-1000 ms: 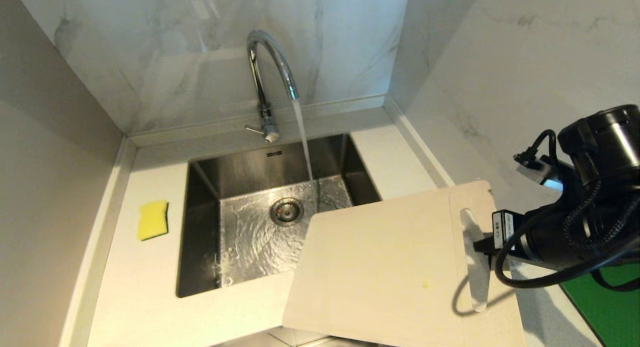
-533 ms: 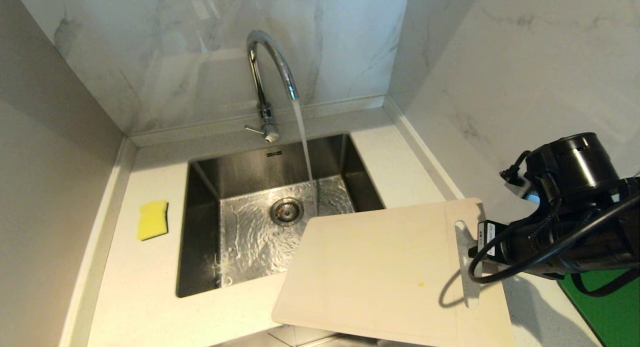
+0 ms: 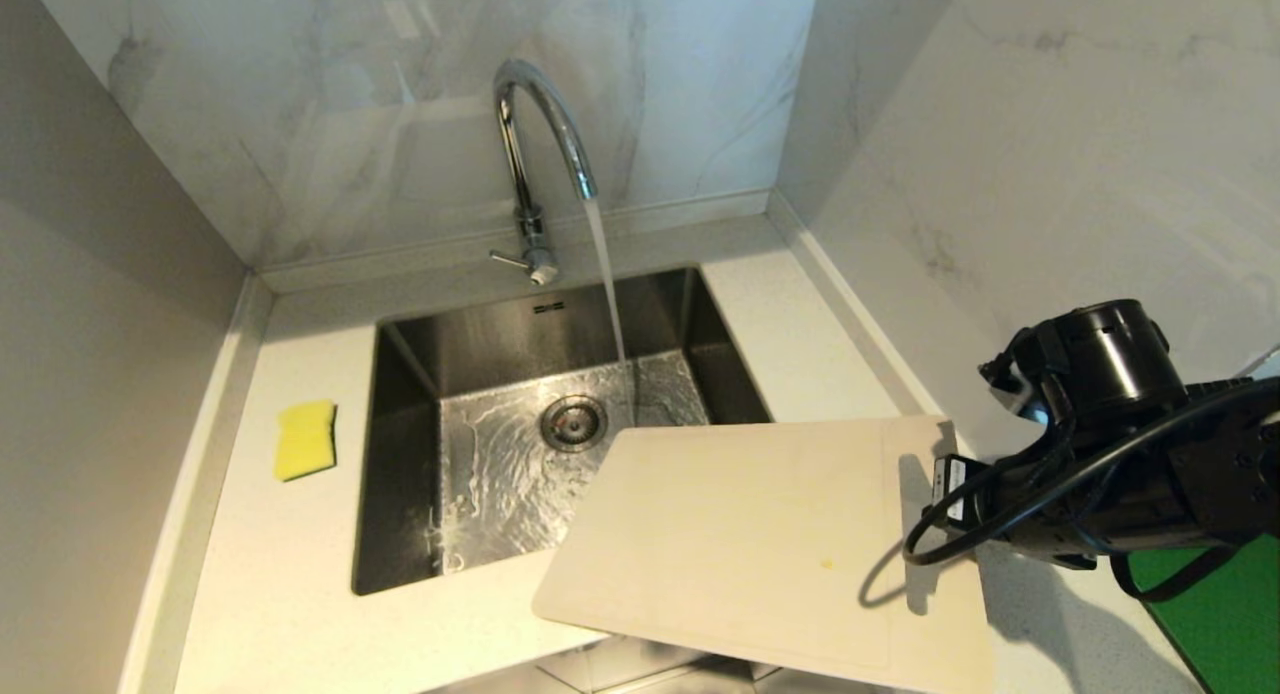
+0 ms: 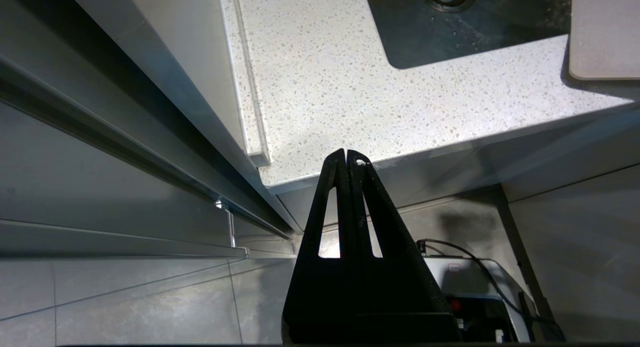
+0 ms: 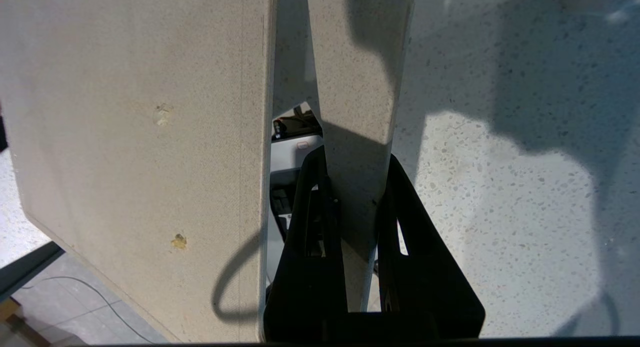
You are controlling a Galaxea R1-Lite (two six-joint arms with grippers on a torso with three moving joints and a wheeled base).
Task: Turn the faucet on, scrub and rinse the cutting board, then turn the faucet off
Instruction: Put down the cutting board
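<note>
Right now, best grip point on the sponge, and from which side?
Take the sponge across its two long edges, coming straight down from above. It lies flat on the counter left of the sink, with no handle or raised edge, and bare counter all round leaves room for fingers. The left gripper, shut and parked below the counter edge, is on the sponge's side.

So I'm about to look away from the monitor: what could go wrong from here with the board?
1. The right gripper pinches only the thin handle strip of the board; it could twist or slip.
2. The board overhangs the counter's front edge and could fall to the floor if it slips free.
3. The faucet runs, but the stream misses the board.
</note>
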